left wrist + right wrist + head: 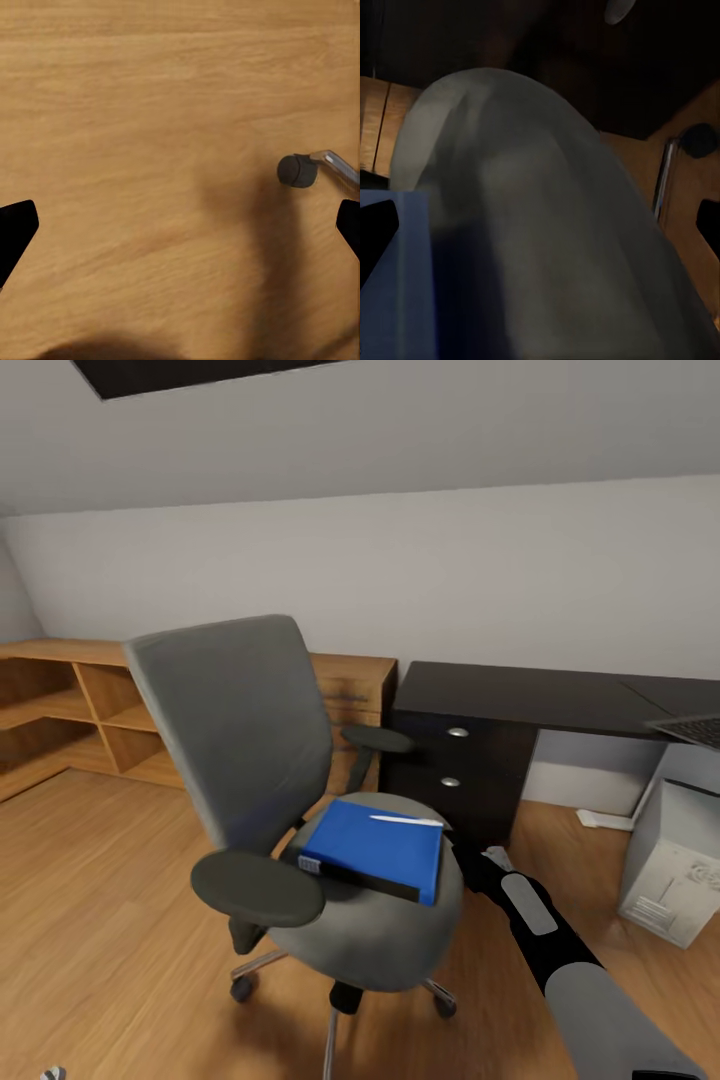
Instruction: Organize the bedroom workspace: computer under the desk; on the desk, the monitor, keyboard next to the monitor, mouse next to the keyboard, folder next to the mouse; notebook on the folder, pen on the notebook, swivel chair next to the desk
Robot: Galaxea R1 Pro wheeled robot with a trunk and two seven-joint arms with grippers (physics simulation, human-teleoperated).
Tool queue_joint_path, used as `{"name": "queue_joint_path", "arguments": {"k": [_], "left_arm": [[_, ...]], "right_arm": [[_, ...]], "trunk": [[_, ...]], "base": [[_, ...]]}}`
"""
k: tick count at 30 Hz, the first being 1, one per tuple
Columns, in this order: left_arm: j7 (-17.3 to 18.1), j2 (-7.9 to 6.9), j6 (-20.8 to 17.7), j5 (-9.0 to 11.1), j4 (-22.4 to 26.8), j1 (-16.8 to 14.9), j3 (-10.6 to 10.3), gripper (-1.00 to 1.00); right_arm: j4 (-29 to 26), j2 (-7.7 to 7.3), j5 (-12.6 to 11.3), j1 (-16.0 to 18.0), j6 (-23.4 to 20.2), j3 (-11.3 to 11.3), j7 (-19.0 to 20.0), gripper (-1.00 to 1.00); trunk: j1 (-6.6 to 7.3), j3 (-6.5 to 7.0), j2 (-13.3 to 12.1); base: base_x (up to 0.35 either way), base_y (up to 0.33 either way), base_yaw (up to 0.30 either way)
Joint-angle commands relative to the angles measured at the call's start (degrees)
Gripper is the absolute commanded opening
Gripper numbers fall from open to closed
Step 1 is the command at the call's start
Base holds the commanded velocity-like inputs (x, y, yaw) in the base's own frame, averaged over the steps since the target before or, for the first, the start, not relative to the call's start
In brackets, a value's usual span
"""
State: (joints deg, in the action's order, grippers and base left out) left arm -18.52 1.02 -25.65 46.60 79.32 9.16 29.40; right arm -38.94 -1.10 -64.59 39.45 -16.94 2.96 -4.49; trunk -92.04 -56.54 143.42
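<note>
The grey swivel chair point(240, 740) stands in the middle of the wood floor, left of the desk point(520, 695). On its seat lies the blue folder point(375, 847) with the white pen point(405, 821) on top. The folder's spine shows as a dark edge with a bit of pale label. My right gripper point(462, 852) is at the seat's right rim beside the folder. In the right wrist view it point(540, 225) is open over the grey seat point(532, 225), with the folder point(401, 292) close. My left gripper point(180, 229) hangs open over bare floor near a chair castor point(296, 170).
The desk has a black drawer unit point(455, 770). A keyboard corner point(692, 730) lies at the desk's right end. The light grey computer point(675, 860) stands on the floor below it. A wooden shelf unit point(60, 700) runs along the left wall. A small white object point(605, 820) lies under the desk.
</note>
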Motion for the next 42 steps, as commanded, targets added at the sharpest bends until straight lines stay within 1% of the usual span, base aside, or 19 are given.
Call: {"name": "queue_joint_path", "arguments": {"k": [1,7,19,26,31,32,35,42], "left_arm": [[-0.38,0.03,-0.19,0.59,0.1,-0.02,0.05,1.0],[-0.37,0.02,-0.19,0.59,0.06,-0.02,0.09,1.0],[-0.39,-0.05,-0.19,0.59,0.04,-0.04,0.06,1.0],[-0.38,-0.05,-0.19,0.59,0.04,-0.03,0.07,1.0],[-0.38,-0.05,-0.19,0.59,0.04,-0.04,0.05,1.0],[-0.37,-0.05,-0.19,0.56,0.04,-0.03,-0.06,1.0],[-0.44,-0.16,-0.12,0.52,-0.02,-0.03,-1.46,1.0],[-0.46,-0.3,-0.1,0.51,-0.51,-0.05,-2.08,1.0]], "right_arm": [[-0.17,0.05,-1.24,0.02,-0.2,0.03,-0.26,1.0],[-0.17,0.1,-1.29,0.02,-0.2,0.03,-0.26,1.0],[-0.17,0.17,-1.39,0.02,-0.29,0.03,-0.26,1.0],[-0.17,0.18,-1.38,0.02,-0.29,0.03,-0.26,1.0],[-0.17,0.15,-1.41,0.02,-0.29,0.03,-0.26,1.0],[-0.17,0.14,-1.41,0.02,-0.29,0.03,-0.26,1.0],[-0.17,0.14,-1.41,0.02,-0.29,0.03,-0.26,1.0],[-0.17,0.14,-1.41,0.02,-0.29,0.03,-0.26,1.0]], "trunk": [[-0.01,-0.04,0.02],[-0.01,-0.04,0.02],[-0.01,-0.04,0.02],[-0.01,-0.04,0.02],[-0.01,-0.04,0.02],[-0.01,-0.04,0.02],[-0.01,-0.04,0.02],[-0.01,-0.04,0.02]], "base": [[0.245,0.217,0.0],[0.221,0.188,0.0],[0.02,0.043,-0.012],[0.041,0.235,0.0],[0.16,0.251,0.0],[0.219,0.229,0.0],[0.237,0.222,0.0],[0.155,0.134,0.0]]}}
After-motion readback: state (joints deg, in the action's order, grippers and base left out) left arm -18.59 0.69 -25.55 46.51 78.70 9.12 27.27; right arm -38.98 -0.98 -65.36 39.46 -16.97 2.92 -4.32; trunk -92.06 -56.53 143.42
